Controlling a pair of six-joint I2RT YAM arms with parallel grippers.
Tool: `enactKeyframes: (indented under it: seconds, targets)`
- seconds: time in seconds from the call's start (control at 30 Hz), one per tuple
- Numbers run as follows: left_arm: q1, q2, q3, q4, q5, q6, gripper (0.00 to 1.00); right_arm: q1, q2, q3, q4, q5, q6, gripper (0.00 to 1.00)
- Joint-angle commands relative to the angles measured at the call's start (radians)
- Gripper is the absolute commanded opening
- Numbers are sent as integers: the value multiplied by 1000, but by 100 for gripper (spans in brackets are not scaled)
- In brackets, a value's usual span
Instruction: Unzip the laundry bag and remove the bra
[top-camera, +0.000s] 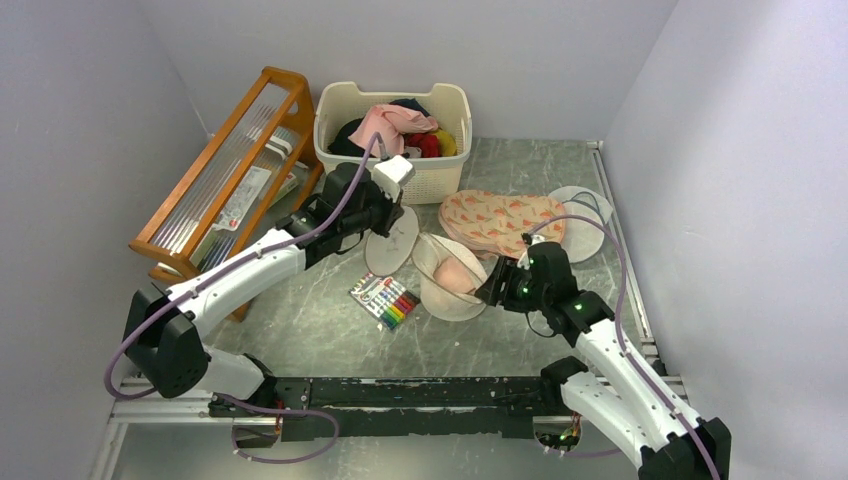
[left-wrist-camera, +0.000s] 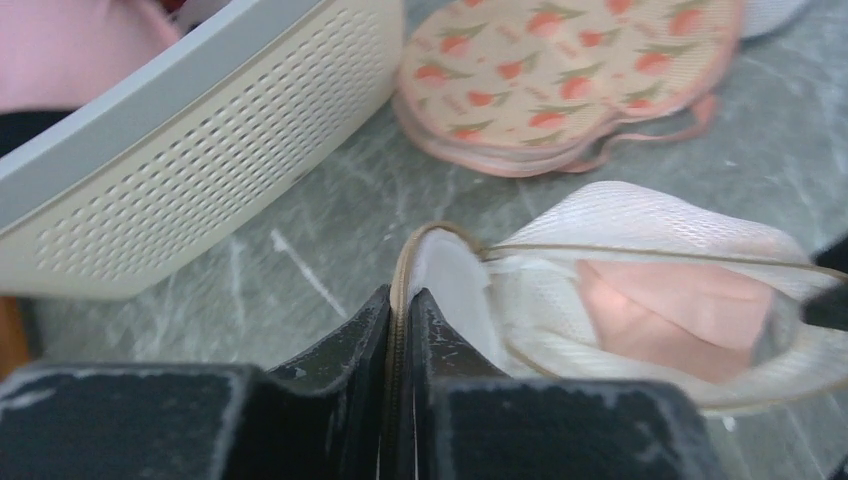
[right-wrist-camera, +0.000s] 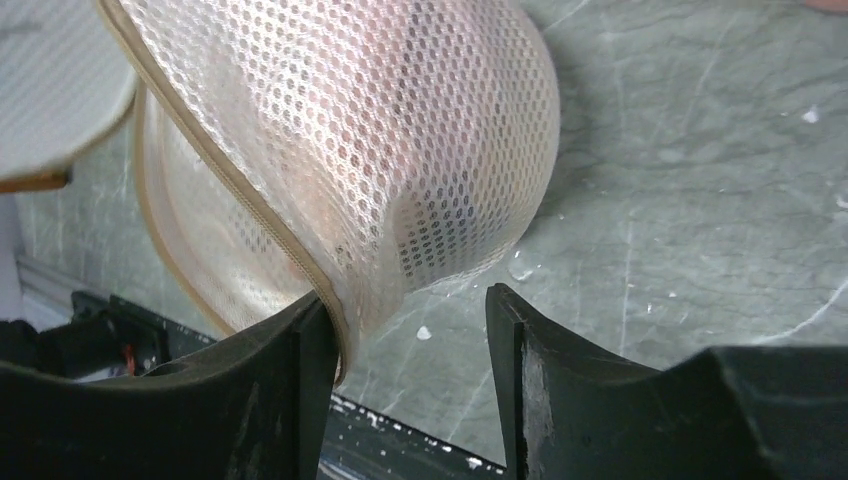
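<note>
The cream laundry bag lies open mid-table, with the pink bra showing inside it. My left gripper is shut on the zip rim of the bag's flap; its fingertips pinch the beige zip tape. The bra also shows in the left wrist view inside the white mesh. My right gripper is open at the bag's right side. In the right wrist view the mesh wall hangs between its jaws, and the zip rim touches the left finger.
A peach carrot-print fabric piece and a white mesh disc lie behind the bag. A cream laundry basket of clothes stands at the back, a wooden rack at the left. A marker pack lies near the bag.
</note>
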Motion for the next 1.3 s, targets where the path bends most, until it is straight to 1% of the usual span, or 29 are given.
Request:
enactKeyframes:
  seconds: [0.0, 0.07, 0.13, 0.17, 0.27, 0.3, 0.33, 0.37, 0.47, 0.53, 0.57, 0.63, 0.7, 0.77, 0.8, 0.87, 0.93, 1.03, 1.1, 1.17, 1.27]
  targets:
    - [17, 13, 46, -47, -266, -45, 27, 4, 17, 6, 55, 127, 33, 53]
    - [21, 13, 56, -61, -284, -46, 39, 4, 26, 11, 76, 142, 31, 53]
    - [20, -6, 48, -55, -260, -37, 56, 4, 35, 21, 95, 131, 15, 53]
    - [20, -21, 31, -37, -229, -28, 59, 5, 34, 28, 101, 123, 6, 53]
    - [20, -64, -5, 19, -121, -13, 64, 5, 26, 43, 106, 104, -31, 54]
    - [20, -76, -15, 34, -98, -10, 69, 4, 23, 51, 97, 112, -40, 55]
    - [20, -82, -24, 44, -82, -10, 76, 6, 17, 61, 79, 123, -49, 56]
    - [20, -86, -29, 53, -70, -11, 79, 5, 11, 74, 62, 141, -57, 57]
    - [20, -73, -23, 54, -2, -14, 80, 4, -18, 104, 29, 180, -77, 59]
    - [19, -50, -14, 54, 107, -5, 80, 5, -35, 115, 37, 171, -91, 60]
    - [18, -30, -6, 54, 185, -8, 79, 5, -37, 124, 35, 169, -97, 61]
    - [18, -1, 6, 70, 333, -24, 84, 4, -30, 149, 22, 163, -112, 62]
    - [18, 19, -3, 109, 444, -61, 86, 5, -14, 175, 26, 117, -145, 63]
    - [19, 34, -4, 121, 491, -75, 83, 5, 2, 197, 51, 20, -187, 63]
    - [18, 37, 0, 114, 484, -75, 81, 5, 10, 206, 71, -48, -196, 63]
    - [18, 29, 10, 88, 406, -65, 80, 7, 37, 219, 106, -137, -196, 62]
    - [18, -1, 1, 74, 302, -52, 81, 15, 75, 226, 132, -181, -176, 59]
    - [19, -69, -35, 81, 84, -55, 82, 50, 139, 243, 134, -169, -164, 55]
    - [20, -125, -71, 105, -44, -56, 85, 77, 173, 254, 135, -145, -171, 53]
    - [20, -170, -92, 121, -124, -46, 86, 122, 211, 268, 136, -124, -174, 52]
    - [20, -222, -117, 145, -178, -35, 86, 182, 282, 304, 111, -70, -187, 49]
